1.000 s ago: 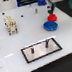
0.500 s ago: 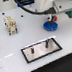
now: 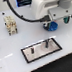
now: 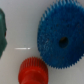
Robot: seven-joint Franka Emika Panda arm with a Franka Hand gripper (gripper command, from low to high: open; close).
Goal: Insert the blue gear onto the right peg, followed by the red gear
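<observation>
The blue gear fills much of the wrist view, lying flat with its hub hole showing. The smaller red gear lies close beside it. In the exterior view the blue gear peeks out under the white arm, and the red gear is hidden behind the arm. My gripper hangs just above the blue gear, its fingers too dark and small to read. The right peg stands upright on the black-framed plate, nearer the camera than the gears.
A dark teal object sits at the edge of the wrist view. A cream and brown block stands on the table at the exterior view's left. A shorter pin rises from the plate's left part.
The arm has swung in over the gears and come lower. The red gear, visible a second ago in the exterior view, is now covered by the arm.
</observation>
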